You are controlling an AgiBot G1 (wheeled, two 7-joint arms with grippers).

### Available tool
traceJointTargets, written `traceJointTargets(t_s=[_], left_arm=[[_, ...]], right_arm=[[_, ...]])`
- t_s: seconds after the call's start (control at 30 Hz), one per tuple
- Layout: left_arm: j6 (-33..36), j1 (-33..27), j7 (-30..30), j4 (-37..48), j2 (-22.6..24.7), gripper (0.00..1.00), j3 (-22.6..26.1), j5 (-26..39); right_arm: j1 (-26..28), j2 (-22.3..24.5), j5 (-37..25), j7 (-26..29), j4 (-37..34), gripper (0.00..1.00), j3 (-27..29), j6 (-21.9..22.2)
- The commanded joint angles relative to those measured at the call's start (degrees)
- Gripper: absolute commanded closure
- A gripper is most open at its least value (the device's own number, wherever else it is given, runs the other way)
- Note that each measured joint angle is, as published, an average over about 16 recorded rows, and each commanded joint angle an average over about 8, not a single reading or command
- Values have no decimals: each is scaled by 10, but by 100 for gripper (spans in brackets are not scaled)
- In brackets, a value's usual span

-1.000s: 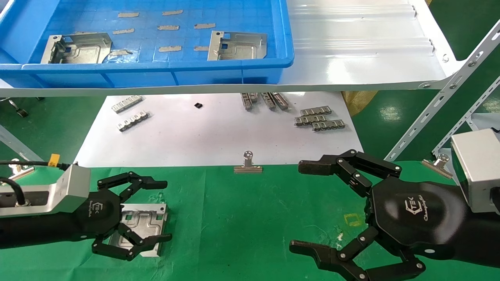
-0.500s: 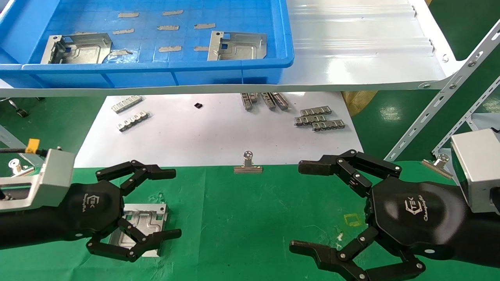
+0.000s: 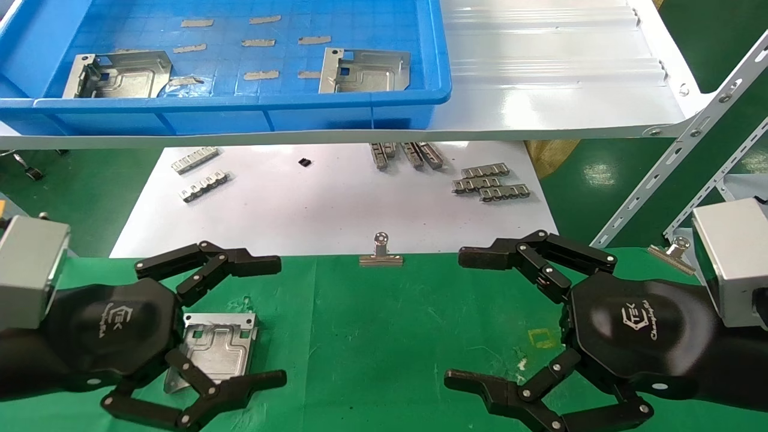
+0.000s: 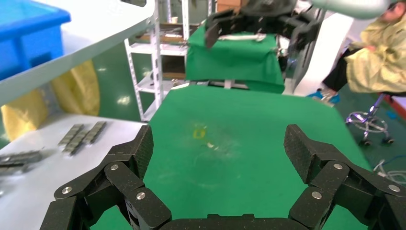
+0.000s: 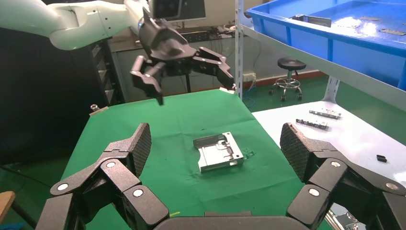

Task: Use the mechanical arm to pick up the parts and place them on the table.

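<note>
One part [image 3: 219,345] lay flat on the green surface [image 3: 384,336] at the near left, delivered and free of any grip. The left claw [image 3: 240,321] hung well above it with its fingers spread wide apart, one pair on the far side of the plate and the other on the near side, holding nothing; the right wrist view showed clear air between that claw [image 5: 184,67] and the plate [image 5: 219,152]. So that placement looked complete.

Two more parts waited in the blue bin [image 3: 240,102] on the far white shelf [image 3: 558,90]: one at the bin's left [image 3: 117,75], one toward its right [image 3: 365,71]. By my reading the job stood roughly a third done, with both of those left to fetch.

The right claw [image 3: 474,318] sat parked over the surface at the near right, fingers also fully apart and empty.

Small toothed strips [image 3: 491,183] lay on the white sheet [image 3: 324,204] between shelf and surface, and a binder clip [image 3: 380,252] pinched the cloth's far edge.

Readable writing was sparse: a white "TEK" logo on the back of each claw, with a slanted script word beside it on the right one that looked like "Changing" something, too unclear to give in full.
</note>
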Motion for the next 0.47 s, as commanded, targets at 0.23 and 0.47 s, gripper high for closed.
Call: traceJointTargets(t_s=[0.23, 0.47], left_arm=[[-7, 29, -44, -62, -10, 0, -36, -23], [-9, 35, -49, -74, -12, 0, -44, -28]], right_arm=[[0, 0, 0, 0, 0, 0, 0, 0], [0, 0, 0, 0, 0, 0, 0, 0]])
